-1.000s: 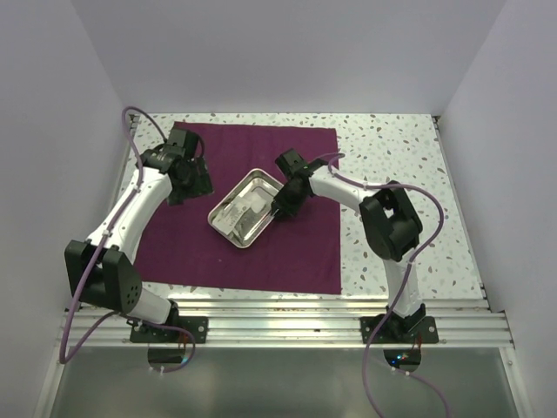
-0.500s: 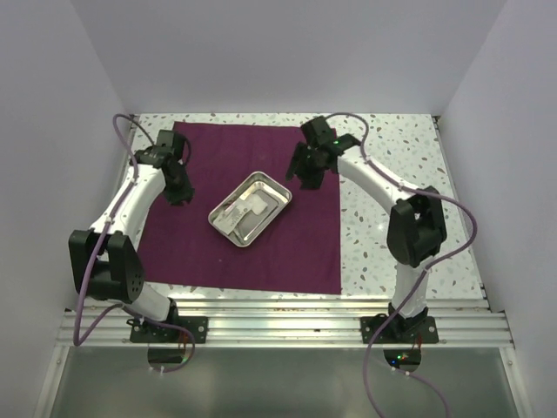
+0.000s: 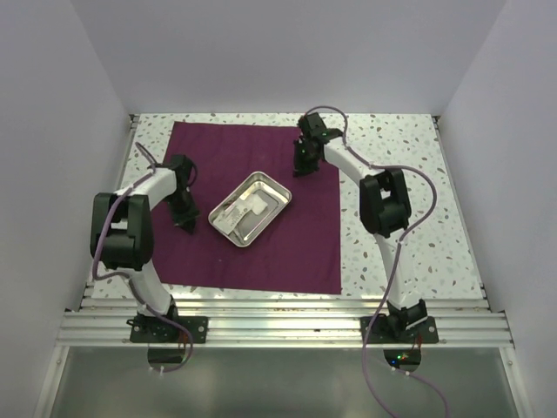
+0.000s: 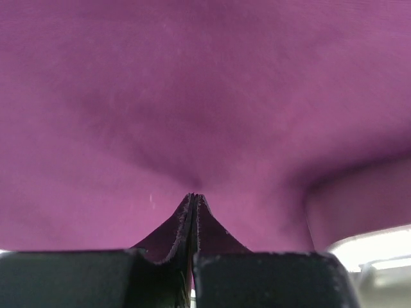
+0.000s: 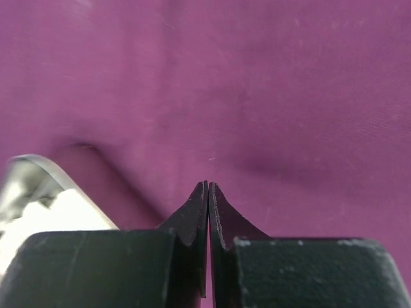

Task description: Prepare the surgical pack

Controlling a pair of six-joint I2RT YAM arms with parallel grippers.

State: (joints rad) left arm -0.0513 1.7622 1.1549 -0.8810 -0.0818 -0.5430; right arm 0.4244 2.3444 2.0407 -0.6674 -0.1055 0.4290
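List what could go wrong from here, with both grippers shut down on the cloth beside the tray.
1. The left gripper is shut with the maroon cloth puckering toward its tips; the pinch looks thin and may slip when lifted.
2. The right gripper is shut, but the fabric there lies nearly flat: it may have caught nothing, so only one side would lift.
3. The steel tray sits on the cloth between them; an uneven pull could drag or tip it.
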